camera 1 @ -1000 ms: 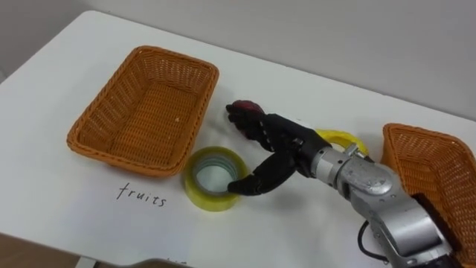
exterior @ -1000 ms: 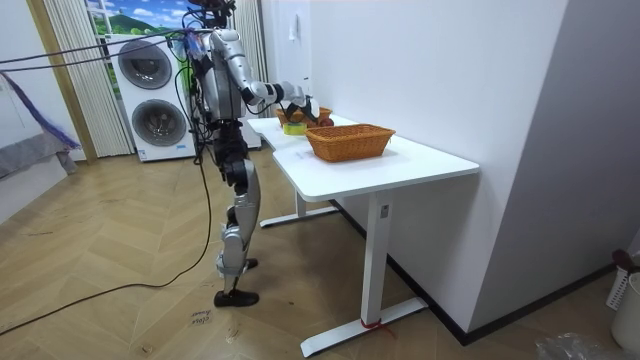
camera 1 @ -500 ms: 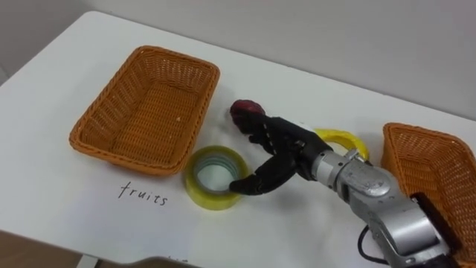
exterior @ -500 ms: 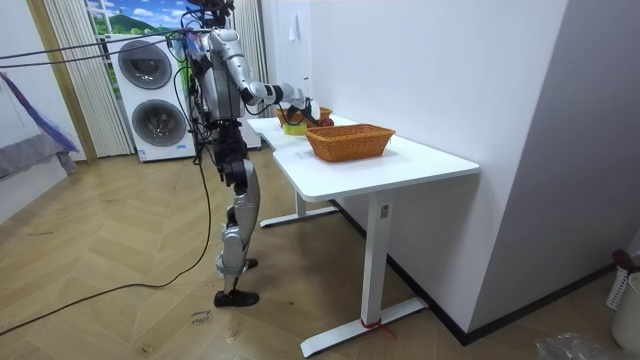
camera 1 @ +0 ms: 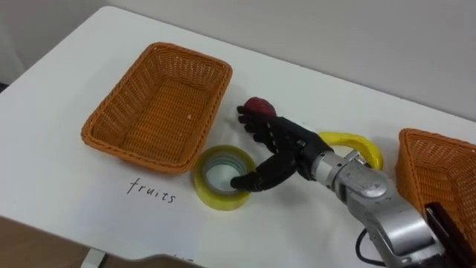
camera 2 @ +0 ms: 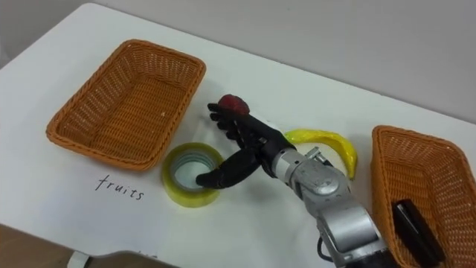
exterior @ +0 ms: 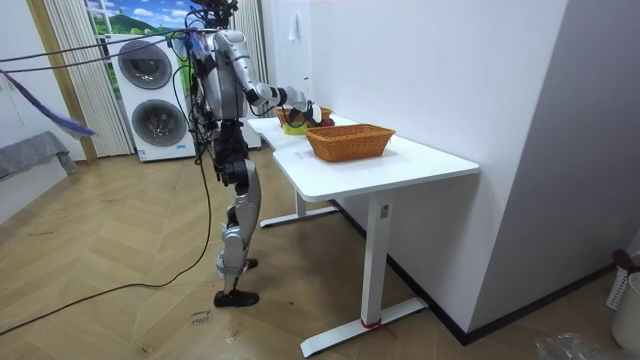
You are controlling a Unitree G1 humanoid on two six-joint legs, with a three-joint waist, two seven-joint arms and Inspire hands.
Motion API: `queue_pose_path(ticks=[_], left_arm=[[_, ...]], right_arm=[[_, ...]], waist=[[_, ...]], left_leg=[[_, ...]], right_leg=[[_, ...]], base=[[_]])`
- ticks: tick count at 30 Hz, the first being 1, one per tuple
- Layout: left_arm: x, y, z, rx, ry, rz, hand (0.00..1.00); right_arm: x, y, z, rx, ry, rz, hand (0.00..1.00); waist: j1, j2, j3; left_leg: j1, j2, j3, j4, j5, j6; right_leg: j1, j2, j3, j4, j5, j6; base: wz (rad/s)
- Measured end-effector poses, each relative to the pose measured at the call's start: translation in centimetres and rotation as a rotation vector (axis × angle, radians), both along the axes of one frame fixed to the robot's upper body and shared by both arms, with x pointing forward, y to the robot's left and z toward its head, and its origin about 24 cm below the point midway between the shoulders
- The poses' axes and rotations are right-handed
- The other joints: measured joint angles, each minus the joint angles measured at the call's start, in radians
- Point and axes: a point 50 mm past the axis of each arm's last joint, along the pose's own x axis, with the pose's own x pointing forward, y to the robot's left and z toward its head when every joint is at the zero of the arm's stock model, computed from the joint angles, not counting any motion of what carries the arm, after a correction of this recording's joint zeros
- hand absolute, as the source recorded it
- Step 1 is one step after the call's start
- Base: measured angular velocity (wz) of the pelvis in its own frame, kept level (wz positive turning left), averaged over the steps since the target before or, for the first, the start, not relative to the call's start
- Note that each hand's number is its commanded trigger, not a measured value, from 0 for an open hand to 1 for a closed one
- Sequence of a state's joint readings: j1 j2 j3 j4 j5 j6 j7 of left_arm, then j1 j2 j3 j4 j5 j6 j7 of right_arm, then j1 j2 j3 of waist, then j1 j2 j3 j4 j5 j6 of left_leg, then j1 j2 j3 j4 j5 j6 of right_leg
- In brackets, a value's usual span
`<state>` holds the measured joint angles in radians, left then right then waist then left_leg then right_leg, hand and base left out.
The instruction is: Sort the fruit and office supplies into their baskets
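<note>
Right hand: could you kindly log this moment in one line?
right hand: open, at red fruit | tape roll: under thumb | left basket: empty

The work surface is a white table (camera 1: 63, 112) on white legs with flat feet, set against a white wall (exterior: 440, 70); a handwritten word (camera 1: 152, 190) in dark ink lies on the tabletop near its front edge. The floor (exterior: 120, 260) is wood parquet laid in a herringbone pattern. At the far end of the room two front-loading washing machines (exterior: 150, 95) stand stacked one on the other, with a light pleated curtain (exterior: 72, 75) hanging just beside them on the room view's left.
</note>
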<state>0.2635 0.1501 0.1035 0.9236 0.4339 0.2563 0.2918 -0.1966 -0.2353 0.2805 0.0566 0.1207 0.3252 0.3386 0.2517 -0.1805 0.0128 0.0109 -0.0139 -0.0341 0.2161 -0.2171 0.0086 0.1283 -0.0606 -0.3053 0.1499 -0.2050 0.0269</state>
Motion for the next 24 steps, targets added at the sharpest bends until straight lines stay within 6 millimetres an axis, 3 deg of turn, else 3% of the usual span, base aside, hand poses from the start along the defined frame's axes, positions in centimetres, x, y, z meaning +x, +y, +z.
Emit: queue_pose_path(ticks=[8,16,24], left_arm=[[0.0,-0.1,0.0,-0.001,0.005,0.000,0.00],[0.6,-0.3,-0.1,-0.026,0.016,-0.003,0.00],[0.9,-0.7,-0.2,-0.041,0.009,-0.012,0.00]], right_arm=[[0.0,0.2,-0.2,0.006,0.010,0.001,0.00],[0.0,1.2,-0.2,0.021,0.004,0.003,0.00],[0.2,0.5,-0.1,-0.167,-0.085,-0.019,0.00]], waist=[[0.004,0.011,0.0067],[0.004,0.019,0.0048],[0.003,0.033,-0.0003]], left_leg=[[-0.009,0.000,0.000,0.007,0.000,0.000],[-0.021,-0.001,-0.010,0.009,0.000,0.000],[-0.024,0.000,-0.008,0.016,0.000,-0.001]], right_leg=[[0.000,0.000,-0.004,0.000,0.000,0.000],[-0.006,0.001,-0.016,0.001,0.000,0.000],[-0.013,0.000,-0.020,0.001,0.000,0.000]], base=[[0.00],[0.04],[0.00]])
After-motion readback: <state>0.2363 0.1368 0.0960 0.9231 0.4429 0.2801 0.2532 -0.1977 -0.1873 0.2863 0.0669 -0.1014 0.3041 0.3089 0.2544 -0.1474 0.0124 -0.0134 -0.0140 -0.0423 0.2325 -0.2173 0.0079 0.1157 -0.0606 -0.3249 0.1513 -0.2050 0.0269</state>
